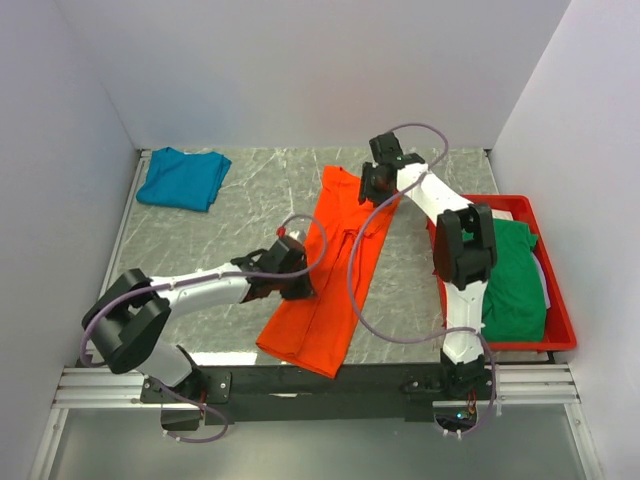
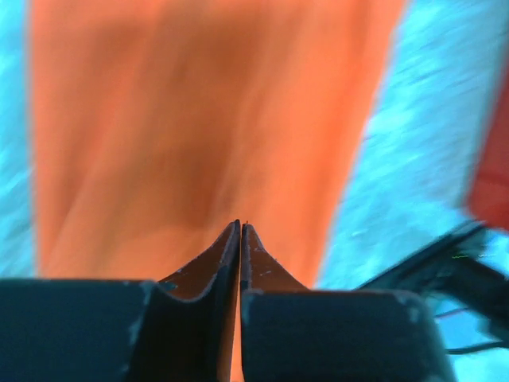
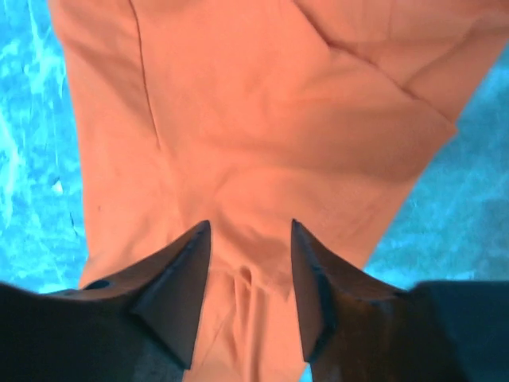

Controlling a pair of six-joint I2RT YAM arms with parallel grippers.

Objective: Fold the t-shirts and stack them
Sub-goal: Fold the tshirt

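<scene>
Lying folded long and narrow, the orange shirt (image 1: 335, 280) stretches slantwise across the middle of the table (image 1: 240, 210).
The left gripper (image 2: 240, 227) sits at the shirt's left edge with its jaws all but closed; whether cloth is nipped between them I cannot tell. The right gripper (image 3: 250, 239) stands at the far end, jaws apart over a small pucker of orange cloth and gripping nothing. A teal shirt (image 1: 183, 178) lies folded in the far left corner. The red tray (image 1: 560, 330) on the right holds a green shirt (image 1: 515, 285) with a white shirt (image 1: 540, 265) showing under it.
</scene>
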